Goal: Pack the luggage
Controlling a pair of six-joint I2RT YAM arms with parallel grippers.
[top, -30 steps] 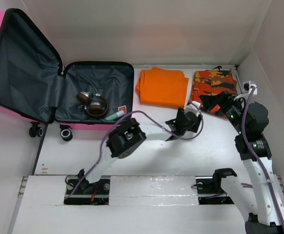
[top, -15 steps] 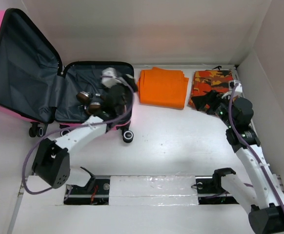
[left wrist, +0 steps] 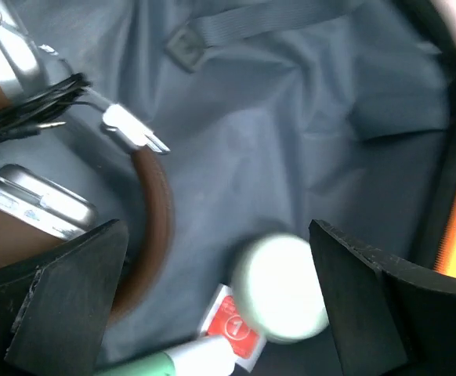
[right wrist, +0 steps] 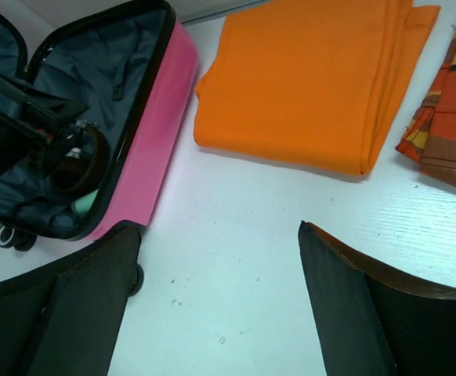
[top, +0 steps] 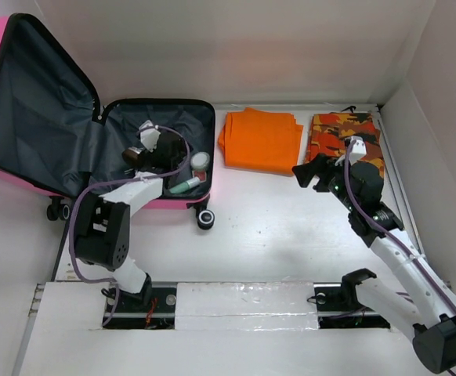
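Observation:
The luggage (top: 32, 117) is a hot-pink suitcase lying open at the far left, lid propped up, grey lining showing. In its base lie brown headphones (top: 136, 157), a round white-lidded jar (top: 200, 161) and a green tube (top: 182, 186). My left gripper (top: 168, 159) is open inside the base, over these things. In the left wrist view it (left wrist: 218, 231) is open above the jar (left wrist: 281, 286), with the headphones (left wrist: 153, 211), a red sachet (left wrist: 232, 325) and the tube (left wrist: 157, 364) below. My right gripper (top: 308, 174) is open and empty over the table; the right wrist view (right wrist: 220, 231) shows it above bare table.
A folded orange cloth (top: 261, 141) and a folded orange camouflage cloth (top: 344, 135) lie at the back right; both show in the right wrist view (right wrist: 306, 86) (right wrist: 447, 117). White walls close the back and right. The suitcase wheels (top: 204, 219) stick out at its front.
My left arm swung from the table's middle into the suitcase base. The jar now lies in the base. My right gripper moved left and forward, off the camouflage cloth.

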